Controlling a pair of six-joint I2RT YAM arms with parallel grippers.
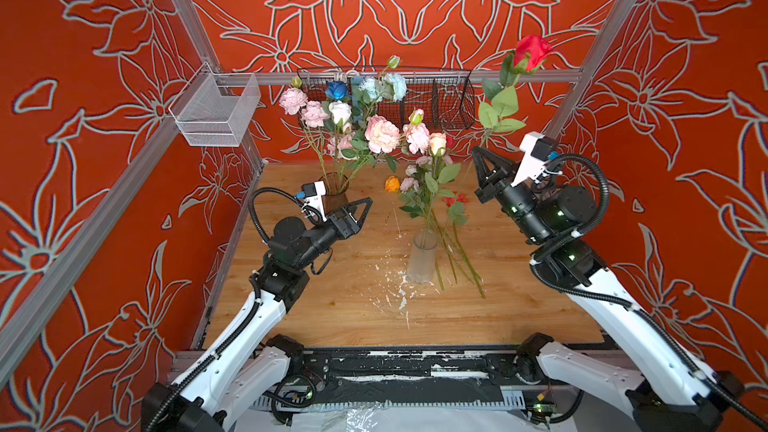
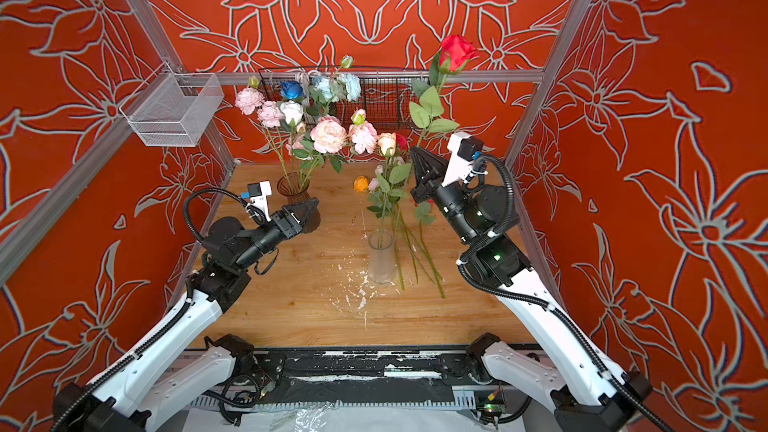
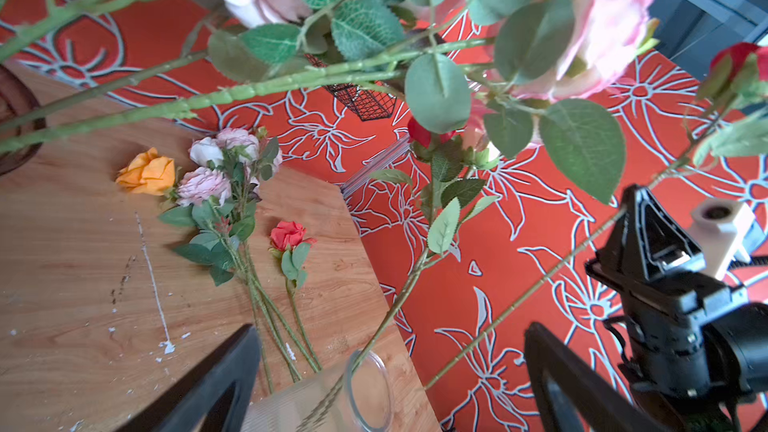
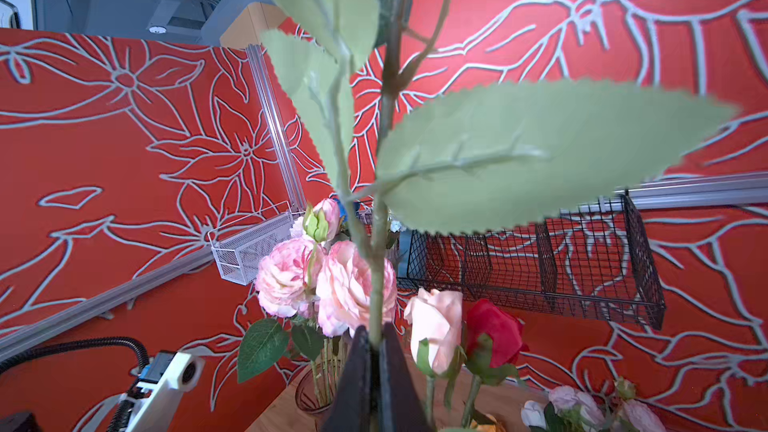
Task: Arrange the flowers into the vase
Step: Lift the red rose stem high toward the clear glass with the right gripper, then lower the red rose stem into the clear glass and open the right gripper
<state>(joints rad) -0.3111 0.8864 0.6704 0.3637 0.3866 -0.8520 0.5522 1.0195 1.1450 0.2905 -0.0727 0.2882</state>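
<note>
Red rose aloft — right end effector raised, clamping its stem.

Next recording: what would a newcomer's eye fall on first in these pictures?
First, the long-stemmed red rose, held high at back right in the shut right gripper. Next, the bouquet of pink, white and blue flowers standing in the brown glass vase at back left. All of it sits against loud red floral wallpaper.
</note>
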